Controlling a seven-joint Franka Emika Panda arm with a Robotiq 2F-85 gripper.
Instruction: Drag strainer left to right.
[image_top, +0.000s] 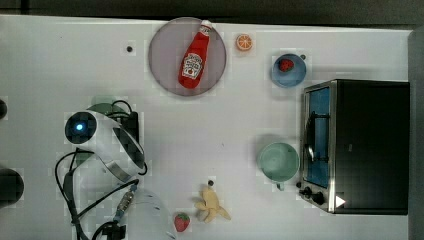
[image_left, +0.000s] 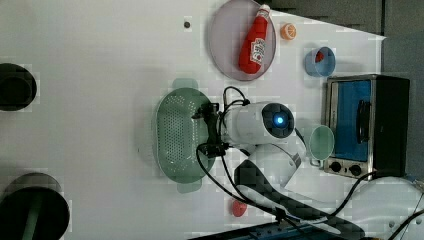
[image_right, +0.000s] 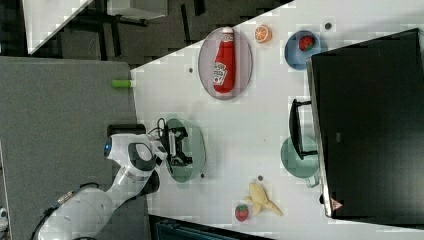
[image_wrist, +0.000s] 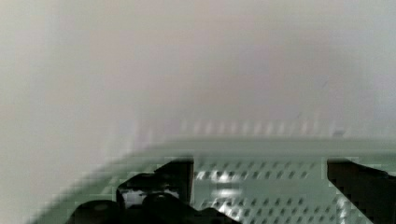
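Top view straight overhead, left and right views high, oblique — sharing table (image_top: 240, 125), wrist view close.

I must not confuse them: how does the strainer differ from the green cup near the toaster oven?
The strainer is oval, with a perforated inside; the cup is round and smooth. The strainer is clearly larger than the cup. The open gripper hangs over the strainer's edge, while the cup stands alone beside the toaster oven. Both are pale green and empty.

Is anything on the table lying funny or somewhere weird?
Yes. The red plastic ketchup bottle lies flat on its side on the round grey plate instead of standing. A red toy strawberry sits in the small blue bowl. Nothing looks spilled or broken.
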